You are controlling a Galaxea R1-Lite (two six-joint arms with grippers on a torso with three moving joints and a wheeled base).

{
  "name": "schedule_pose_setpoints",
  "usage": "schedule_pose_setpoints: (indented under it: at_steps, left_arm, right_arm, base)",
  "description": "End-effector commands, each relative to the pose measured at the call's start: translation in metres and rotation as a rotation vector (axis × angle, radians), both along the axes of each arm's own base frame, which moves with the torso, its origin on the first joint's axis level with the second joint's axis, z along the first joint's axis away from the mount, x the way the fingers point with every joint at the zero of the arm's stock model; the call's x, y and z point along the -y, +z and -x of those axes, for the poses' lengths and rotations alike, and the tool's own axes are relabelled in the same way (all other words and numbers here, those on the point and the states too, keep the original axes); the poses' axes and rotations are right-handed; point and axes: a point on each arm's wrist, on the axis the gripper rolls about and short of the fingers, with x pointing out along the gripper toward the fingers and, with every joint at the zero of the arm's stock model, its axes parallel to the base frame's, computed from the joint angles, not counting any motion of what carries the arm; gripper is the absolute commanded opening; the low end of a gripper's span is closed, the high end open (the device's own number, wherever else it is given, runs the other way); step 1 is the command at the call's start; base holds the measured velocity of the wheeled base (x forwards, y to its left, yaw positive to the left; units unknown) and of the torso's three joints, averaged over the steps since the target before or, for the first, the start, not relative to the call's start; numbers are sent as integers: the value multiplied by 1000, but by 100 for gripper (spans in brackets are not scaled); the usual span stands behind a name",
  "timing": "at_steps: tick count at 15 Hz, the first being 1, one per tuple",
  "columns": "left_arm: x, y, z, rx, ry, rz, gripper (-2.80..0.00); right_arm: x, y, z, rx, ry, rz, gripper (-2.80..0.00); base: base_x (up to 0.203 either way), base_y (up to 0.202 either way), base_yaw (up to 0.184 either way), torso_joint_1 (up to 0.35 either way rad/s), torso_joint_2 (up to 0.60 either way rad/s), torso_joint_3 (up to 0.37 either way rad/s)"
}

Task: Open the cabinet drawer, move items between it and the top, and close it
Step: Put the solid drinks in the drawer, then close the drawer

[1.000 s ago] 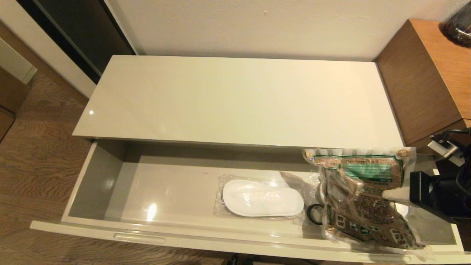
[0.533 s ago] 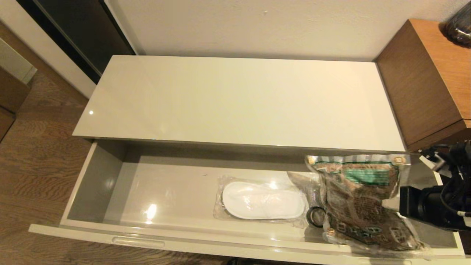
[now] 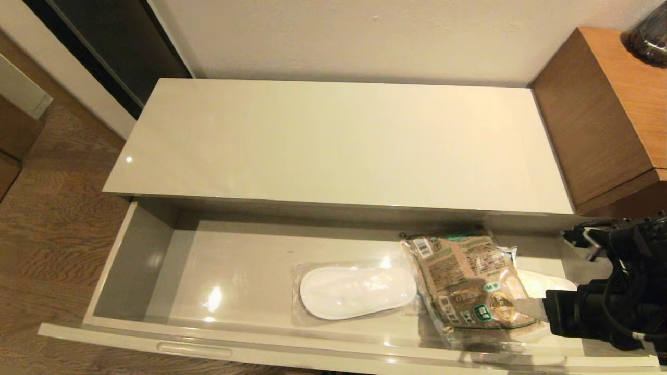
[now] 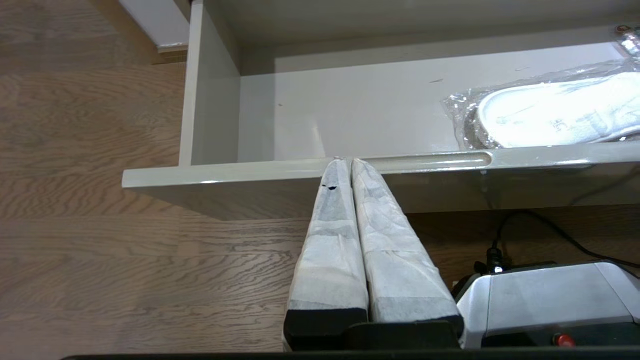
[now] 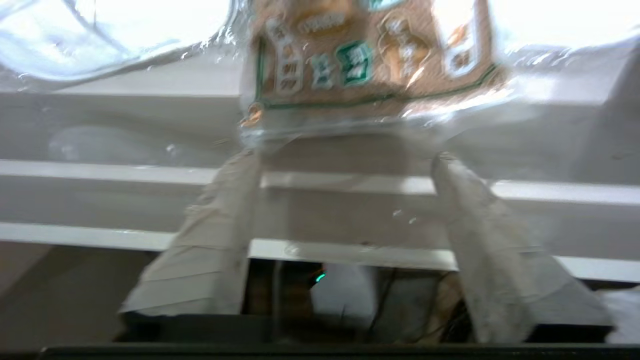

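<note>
The cabinet drawer (image 3: 193,349) stands pulled out below the bare glossy cream top (image 3: 333,140). Inside it, the brown grain bag (image 3: 469,281) lies flat at the right end. It overlaps a white item (image 3: 544,284) that I cannot identify. The clear-wrapped white slippers (image 3: 357,291) lie just left of the bag. My right gripper (image 3: 529,308) is open at the bag's near right corner. In the right wrist view its fingers (image 5: 465,200) stand wide apart just short of the bag's edge (image 5: 370,60), holding nothing. My left gripper (image 4: 344,161) is shut, its tips at the drawer's front rim (image 4: 225,175).
A taller brown wooden cabinet (image 3: 609,104) stands against the low cabinet's right end, with a dark object (image 3: 649,36) on top. Wood floor (image 3: 57,219) lies left of the drawer. My base (image 4: 550,300) and a cable sit under the drawer front.
The grain bag, hanging upright from my right gripper before, now lies flat in the drawer. The right gripper has opened, let it go and sunk lower. The slippers pack shifted slightly left.
</note>
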Motion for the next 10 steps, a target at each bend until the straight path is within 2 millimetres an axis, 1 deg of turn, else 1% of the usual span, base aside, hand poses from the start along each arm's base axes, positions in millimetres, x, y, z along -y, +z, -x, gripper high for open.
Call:
schedule_pose_setpoints:
  at_steps: [1, 2, 4, 6, 7, 8, 9, 10]
  left_arm:
    - [0, 0, 0, -2, 1, -1, -280]
    - [0, 0, 0, -2, 1, -1, -280]
    - [0, 0, 0, -2, 1, -1, -280]
    - [0, 0, 0, -2, 1, -1, -280]
    - [0, 0, 0, -2, 1, -1, -280]
    - [0, 0, 0, -2, 1, -1, -280]
    - [0, 0, 0, -2, 1, -1, -280]
    - [0, 0, 0, -2, 1, -1, -280]
  right_arm:
    - [2, 12, 11, 67, -2, -3, 0]
    - [6, 16, 20, 80, -8, -1, 0]
    - [15, 18, 43, 49, -16, 19, 0]
    - [25, 16, 70, 36, -19, 23, 0]
    - [28, 13, 78, 15, -24, 24, 0]
    - [29, 7, 81, -17, -40, 19, -280]
    - [30, 0, 81, -56, -56, 18, -280]
    - [29, -2, 79, -67, -59, 20, -280]
  base:
    - [0, 0, 0, 0, 0, 0]
    - [0, 0, 0, 0, 0, 0]
    - [0, 0, 0, 0, 0, 0]
    - [0, 0, 0, 0, 0, 0]
    - [0, 0, 0, 0, 0, 0]
    - [0, 0, 0, 0, 0, 0]
    - [0, 0, 0, 0, 0, 0]
    - [0, 0, 0, 0, 0, 0]
